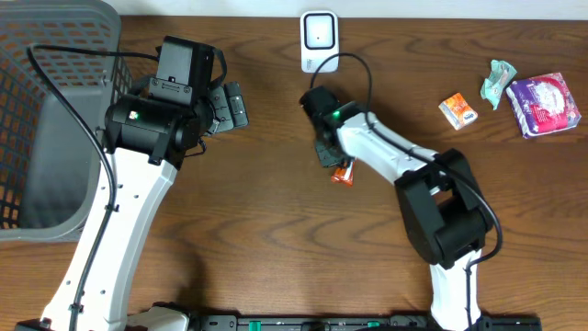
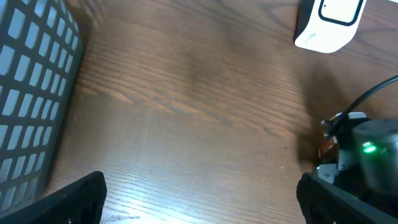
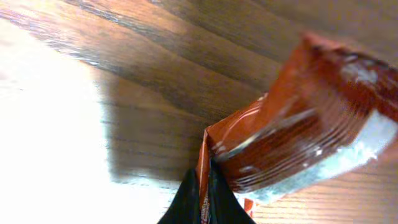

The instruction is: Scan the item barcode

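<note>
A: Dark wood surface [image 1: 276, 239]. Basket [image 1: 55, 110] at far left of frame, scanner [image 1: 318, 39] top centre.

B: Item?

A: Orange packet [image 1: 343, 175], mid-frame, just below the scanner. Right end effector [image 1: 329, 154] is clamped together on its edge. In the wrist view the foil is pinched between the tips and the packet is tilted.

B: Progress?

A: Grasp looks done, scan not yet. The packet is near the scanner but not in front of its face. No barcode shows in any view, so I'd guess it needs a turn as well as a lift.

B: Other arm?

A: Left end effector [image 1: 230, 106] has its fingers wide apart, holding nothing, right of the basket.

B: Anything in the way?

A: A black cable [image 1: 363, 69] arcs just beside the scanner, which is a possible snag. Box [image 1: 457, 111], wrapper [image 1: 499, 81] and pack [image 1: 543, 105] sit upper right, well apart.
</note>
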Action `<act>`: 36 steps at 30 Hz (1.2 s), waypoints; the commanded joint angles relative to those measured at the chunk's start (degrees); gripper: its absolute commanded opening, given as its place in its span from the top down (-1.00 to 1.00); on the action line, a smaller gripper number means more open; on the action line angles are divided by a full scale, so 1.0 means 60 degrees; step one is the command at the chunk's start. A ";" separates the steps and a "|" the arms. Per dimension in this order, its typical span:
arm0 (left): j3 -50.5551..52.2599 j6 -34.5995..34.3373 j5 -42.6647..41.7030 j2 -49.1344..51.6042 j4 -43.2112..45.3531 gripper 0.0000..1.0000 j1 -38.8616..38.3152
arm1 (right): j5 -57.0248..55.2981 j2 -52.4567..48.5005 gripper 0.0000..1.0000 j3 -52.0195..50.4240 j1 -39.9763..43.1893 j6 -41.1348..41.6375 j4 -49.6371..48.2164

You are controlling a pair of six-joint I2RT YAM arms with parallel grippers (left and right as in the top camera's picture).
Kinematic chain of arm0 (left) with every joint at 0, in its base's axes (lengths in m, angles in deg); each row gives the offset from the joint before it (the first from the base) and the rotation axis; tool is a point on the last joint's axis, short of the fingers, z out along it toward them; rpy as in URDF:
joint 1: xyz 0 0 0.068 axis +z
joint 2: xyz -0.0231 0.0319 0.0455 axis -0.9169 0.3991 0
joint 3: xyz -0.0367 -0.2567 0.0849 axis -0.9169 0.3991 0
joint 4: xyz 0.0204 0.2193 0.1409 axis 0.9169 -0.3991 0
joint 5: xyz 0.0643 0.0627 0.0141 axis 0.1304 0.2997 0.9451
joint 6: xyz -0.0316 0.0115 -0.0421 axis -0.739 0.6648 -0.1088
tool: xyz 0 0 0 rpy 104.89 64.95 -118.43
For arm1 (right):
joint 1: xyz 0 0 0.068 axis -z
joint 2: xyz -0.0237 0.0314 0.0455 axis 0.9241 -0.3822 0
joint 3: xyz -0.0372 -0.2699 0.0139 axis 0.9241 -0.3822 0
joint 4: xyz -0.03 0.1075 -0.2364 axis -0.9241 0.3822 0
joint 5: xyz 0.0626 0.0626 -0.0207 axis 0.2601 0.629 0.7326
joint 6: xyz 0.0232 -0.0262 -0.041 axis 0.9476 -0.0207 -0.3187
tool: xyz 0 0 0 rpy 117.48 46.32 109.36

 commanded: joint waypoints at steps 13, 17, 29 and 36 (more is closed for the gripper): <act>-0.0131 0.0055 0.0087 -0.0018 -0.0022 -0.95 0.0040 | 1.2404 -0.0816 0.98 0.2116 0.2218 -0.2291 0.1661; -0.0131 0.0055 0.0087 -0.0018 -0.0018 -0.96 0.0040 | 1.2907 -0.0820 0.98 0.2062 0.2736 -0.2958 0.2073; -0.0131 0.0055 0.0087 -0.0018 -0.0018 -0.96 0.0040 | 1.0426 -0.0820 0.87 0.1956 0.2699 -0.2575 0.2164; -0.0131 0.0055 0.0087 -0.0018 -0.0018 -0.96 0.0040 | 0.9420 -0.0816 0.52 0.1971 0.1971 0.0597 -0.1679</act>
